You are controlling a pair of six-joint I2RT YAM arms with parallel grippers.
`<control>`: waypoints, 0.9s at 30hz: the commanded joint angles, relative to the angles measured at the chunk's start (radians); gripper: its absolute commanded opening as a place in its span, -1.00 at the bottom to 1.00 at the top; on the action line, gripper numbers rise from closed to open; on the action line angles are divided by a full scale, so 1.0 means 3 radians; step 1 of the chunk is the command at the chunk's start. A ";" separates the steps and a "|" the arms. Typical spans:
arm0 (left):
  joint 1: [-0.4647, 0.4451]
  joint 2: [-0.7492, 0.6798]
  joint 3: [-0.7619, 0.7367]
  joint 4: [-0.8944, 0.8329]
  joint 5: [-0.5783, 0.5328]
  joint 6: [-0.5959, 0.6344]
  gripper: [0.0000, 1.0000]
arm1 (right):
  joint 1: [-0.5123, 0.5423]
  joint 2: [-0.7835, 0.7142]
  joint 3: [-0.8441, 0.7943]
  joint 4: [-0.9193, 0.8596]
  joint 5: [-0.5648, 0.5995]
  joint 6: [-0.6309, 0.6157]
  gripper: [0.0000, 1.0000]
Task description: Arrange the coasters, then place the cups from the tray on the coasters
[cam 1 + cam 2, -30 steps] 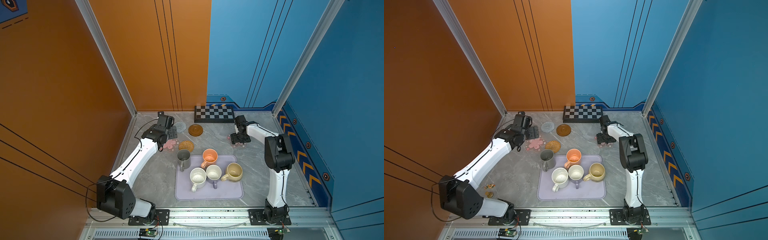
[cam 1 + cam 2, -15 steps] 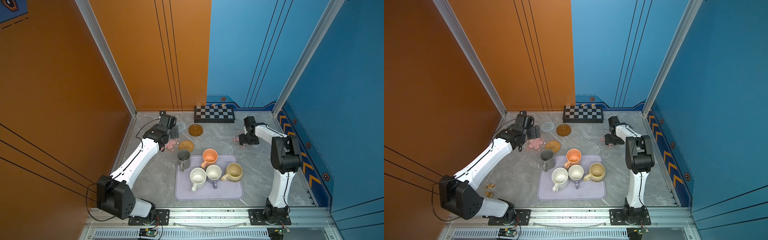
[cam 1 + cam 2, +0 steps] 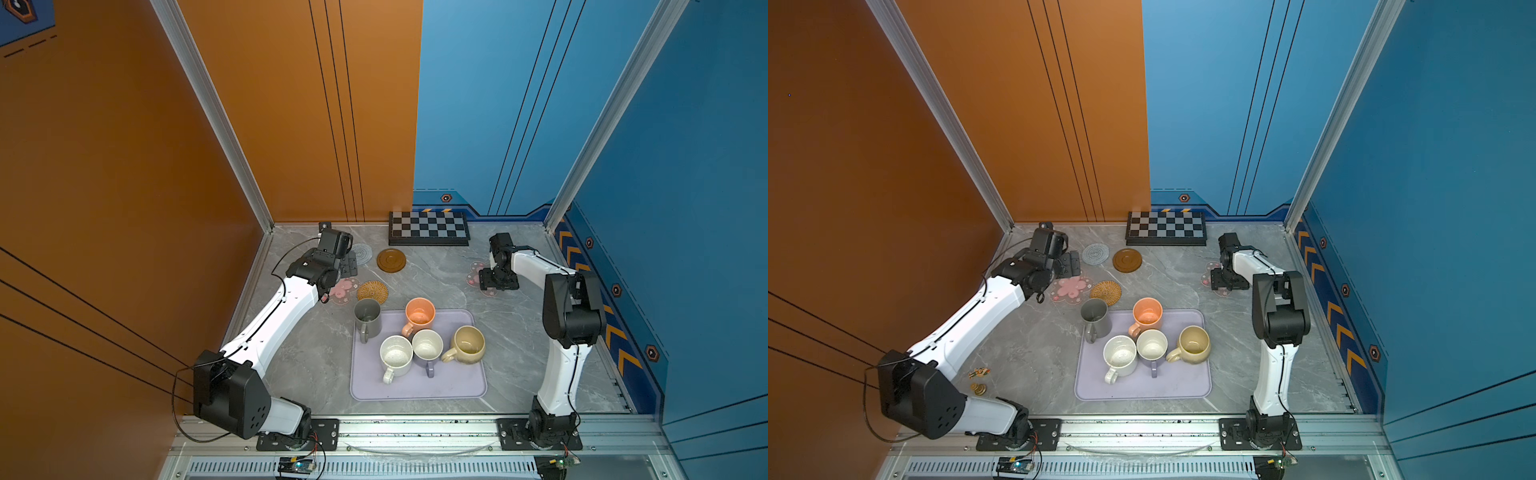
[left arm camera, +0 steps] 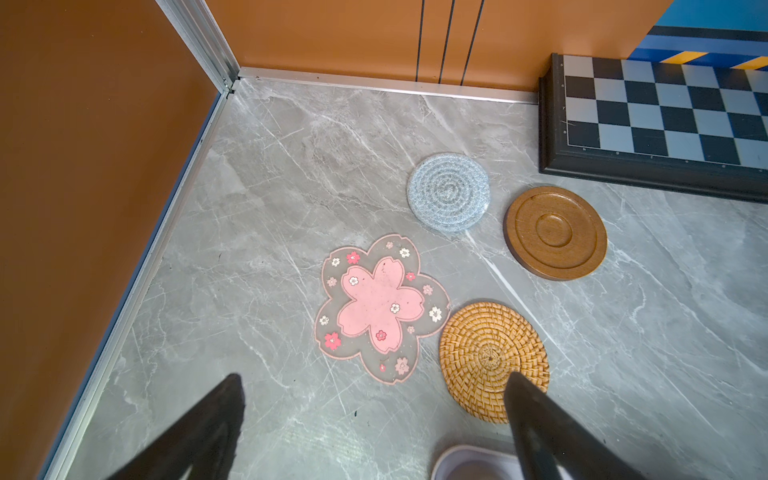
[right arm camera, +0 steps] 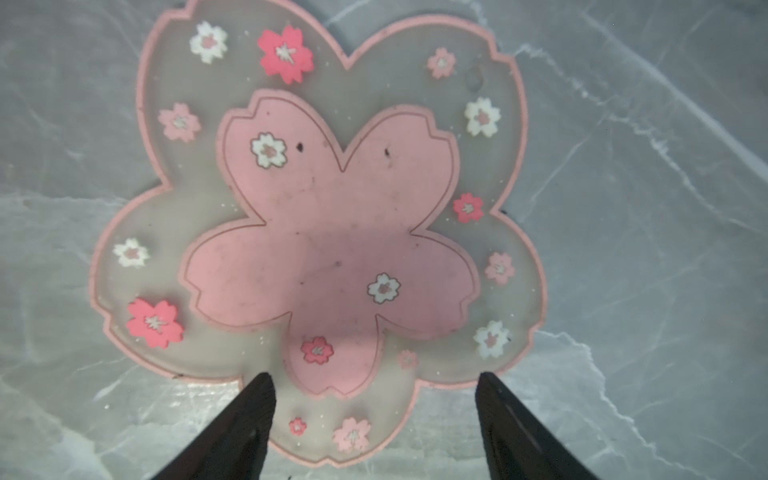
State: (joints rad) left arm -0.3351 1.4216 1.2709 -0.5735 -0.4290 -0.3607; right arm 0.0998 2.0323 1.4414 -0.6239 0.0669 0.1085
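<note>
Pink-blossomed flower coaster lies flat far right, well apart from four coasters clustered far left, probably to space them for the cups at the near tray; the right gripper hangs over its edge, jaws apart, holding nothing. Left gripper gapes empty beside the cluster. Grey marbled table, walls orange left and far, blue right, chessboard at the far wall.

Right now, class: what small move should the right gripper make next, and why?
Probably keep the right gripper low and nudge the flower coaster to adjust its place. Its jaws stand open, gripping nothing, and the coaster lies flat on the table, so it can still be slid a little.
</note>
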 commanded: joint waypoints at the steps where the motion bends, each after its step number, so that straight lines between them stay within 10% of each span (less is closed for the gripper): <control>1: -0.0043 -0.0031 0.0069 -0.0077 -0.0081 -0.0010 0.96 | 0.0087 -0.0117 -0.0158 -0.0023 -0.0107 0.0109 0.56; 27: -0.0079 -0.0365 -0.0150 -0.0145 -0.0140 -0.0030 0.96 | 0.0215 0.0231 0.0098 0.0153 -0.0083 0.0569 0.51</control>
State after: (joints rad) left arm -0.3504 1.3300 1.2392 -0.5941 -0.4492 -0.3607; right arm 0.1711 2.0453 1.4399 -0.5732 0.0261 0.2481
